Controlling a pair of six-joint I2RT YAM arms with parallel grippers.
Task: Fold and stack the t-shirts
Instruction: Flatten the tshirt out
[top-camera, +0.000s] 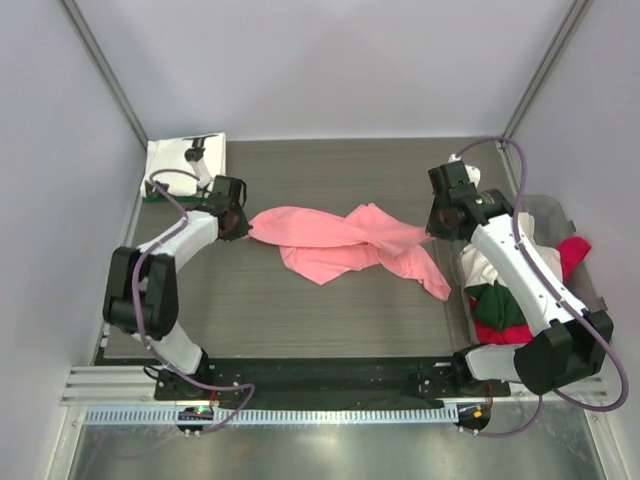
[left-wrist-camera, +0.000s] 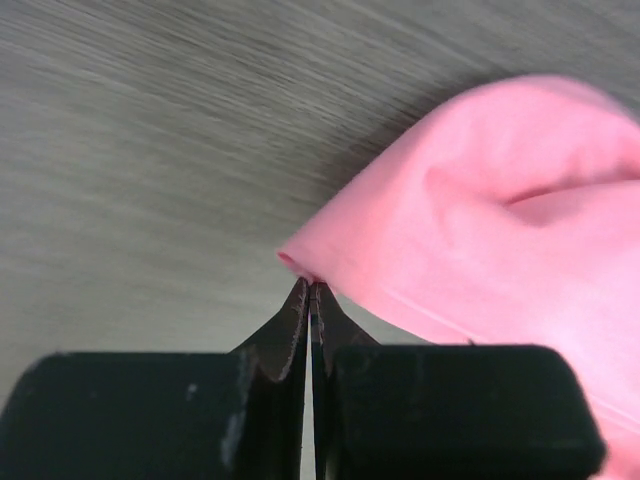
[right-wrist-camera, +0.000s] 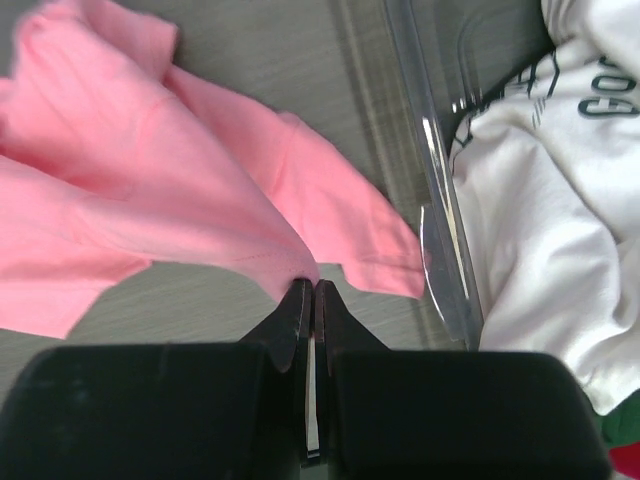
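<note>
- The pink t-shirt (top-camera: 345, 243) is soft, plain salmon cloth. It lies crumpled and twisted in a long band across the middle of the desk (top-camera: 330, 320), with loose folds and a stitched hem showing.
- The desk is grey, with a fine wood-grain texture running across it.
- The left tool (left-wrist-camera: 308, 290) has its two dark jaws pressed together, with only a hairline gap between them. They pinch the pointed left tip of the pink t-shirt just above the desk.
- The right tool (right-wrist-camera: 312, 288) is likewise closed to a sliver. It nips a fold of the same shirt at its right end, close to the right edge of the desk.
- A clear plastic bin (right-wrist-camera: 430, 190) with a glossy, rounded wall stands at the right edge of the desk.
- In the bin, a white t-shirt (right-wrist-camera: 540, 230) with dark lettering lies bunched with a dark green t-shirt (top-camera: 500, 305) and a red t-shirt (top-camera: 572, 255). The exact number in the heap cannot be told.
- A folded white printed t-shirt (top-camera: 187, 158), flat and square with black print, sits in the far left corner of the desk. A thin green edge shows under it.
- Count: one pink shirt, two tools, one bin, one folded pile.
</note>
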